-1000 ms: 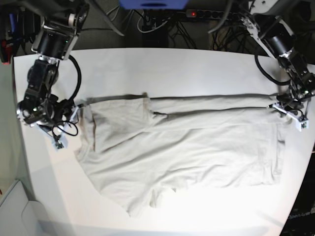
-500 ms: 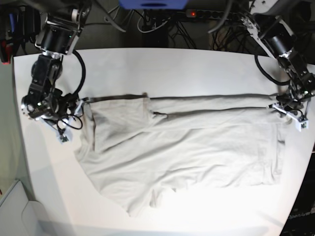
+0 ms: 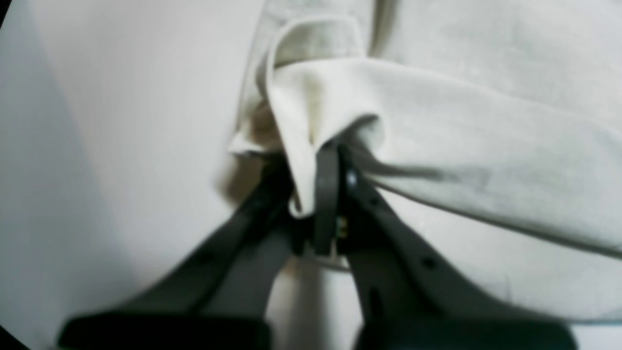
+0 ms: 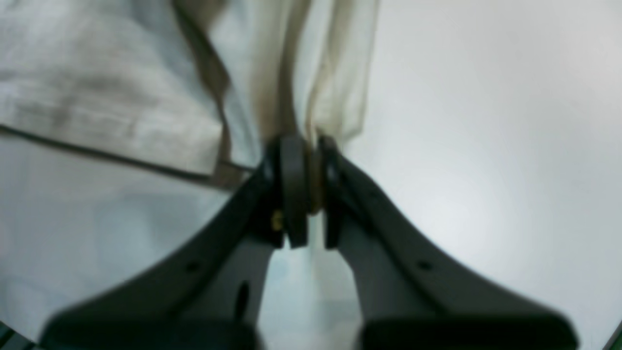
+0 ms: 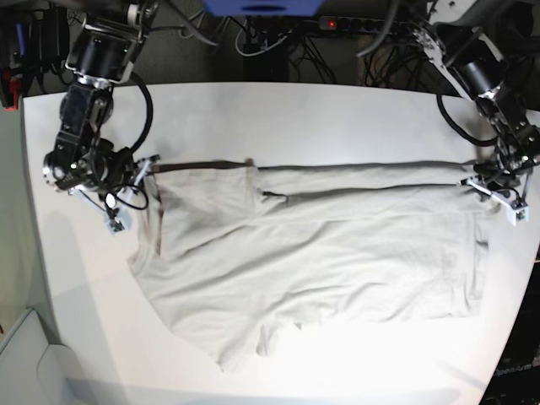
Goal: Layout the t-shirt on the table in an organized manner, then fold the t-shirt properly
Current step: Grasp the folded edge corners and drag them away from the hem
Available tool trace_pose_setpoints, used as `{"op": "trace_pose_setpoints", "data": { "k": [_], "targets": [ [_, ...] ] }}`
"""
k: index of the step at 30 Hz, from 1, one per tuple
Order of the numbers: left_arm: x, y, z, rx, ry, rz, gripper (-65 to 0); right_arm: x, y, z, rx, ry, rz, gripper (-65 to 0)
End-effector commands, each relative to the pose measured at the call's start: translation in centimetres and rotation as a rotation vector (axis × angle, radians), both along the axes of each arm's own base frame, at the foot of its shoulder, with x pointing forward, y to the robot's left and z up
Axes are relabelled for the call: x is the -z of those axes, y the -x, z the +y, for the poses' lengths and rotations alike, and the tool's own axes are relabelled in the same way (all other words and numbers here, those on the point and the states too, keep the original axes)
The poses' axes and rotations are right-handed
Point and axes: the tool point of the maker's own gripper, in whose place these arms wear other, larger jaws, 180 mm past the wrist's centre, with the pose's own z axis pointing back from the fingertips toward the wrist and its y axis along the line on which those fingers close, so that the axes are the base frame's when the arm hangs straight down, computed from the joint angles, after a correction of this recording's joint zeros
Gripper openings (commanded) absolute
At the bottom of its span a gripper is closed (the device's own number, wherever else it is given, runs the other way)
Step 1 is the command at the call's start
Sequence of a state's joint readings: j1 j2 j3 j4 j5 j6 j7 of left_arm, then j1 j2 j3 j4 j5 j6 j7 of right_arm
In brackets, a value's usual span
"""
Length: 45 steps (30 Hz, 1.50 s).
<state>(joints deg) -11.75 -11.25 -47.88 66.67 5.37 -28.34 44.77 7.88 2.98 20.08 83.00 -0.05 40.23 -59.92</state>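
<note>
Mid-fold: t-shirt [image 5: 312, 253] spread on table [image 5: 278, 110], far edge doubled over, left pincer [image 3: 320, 194] and right pincer [image 4: 303, 189] both clamped on its corners, remaining folds undone.

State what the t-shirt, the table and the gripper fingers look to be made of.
The t-shirt: soft woven or knit fabric, probably cotton; it creases and drapes limply, matte.
The table: smooth matte white, perhaps laminate; no grain.
Gripper fingers: dark matte plastic, it seems, with small holes.

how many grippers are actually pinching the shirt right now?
2. The left gripper is shut on the light grey-beige cotton t-shirt at the edge on the base view's right; the right gripper is shut on the opposite edge.
</note>
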Motion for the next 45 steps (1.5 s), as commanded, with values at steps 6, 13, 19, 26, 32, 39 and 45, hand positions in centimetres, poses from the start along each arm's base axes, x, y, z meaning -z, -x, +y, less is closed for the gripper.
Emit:
{"op": "trace_pose_setpoints", "data": {
  "k": [6,13,19,26,32,39,45],
  "targets": [
    [-1.0,1.1,0.9,0.005,-0.043,0.024,-64.7,-0.7,0.8,-2.7,0.014,0.072,-0.002,-65.0],
    [-1.4,4.0,0.8,0.012,-0.09,0.084,-64.7,-3.7,3.1,-3.1,-0.009,0.162,-0.083,-65.0],
    [-1.9,6.3,-0.5,0.066,-0.153,0.136,-64.7,-4.0,6.4,-3.3,-0.022,0.206,-0.07,-65.0],
    [-1.9,7.6,-1.5,0.118,-0.19,0.163,-64.7,-2.4,10.6,-3.4,-0.036,0.219,0.012,-65.0],
    [-1.0,8.4,-2.1,0.189,-0.188,0.201,-64.7,-2.0,12.8,-5.3,0.027,0.235,0.053,-65.0],
    [-1.4,8.1,-1.9,0.197,-0.198,0.197,-64.7,-2.1,13.3,-6.4,0.062,0.245,0.058,-65.0],
    [-1.3,8.2,-1.9,0.199,-0.196,0.2,-64.7,-1.6,13.4,-5.3,0.064,0.217,0.067,-65.0]
  ]
}}
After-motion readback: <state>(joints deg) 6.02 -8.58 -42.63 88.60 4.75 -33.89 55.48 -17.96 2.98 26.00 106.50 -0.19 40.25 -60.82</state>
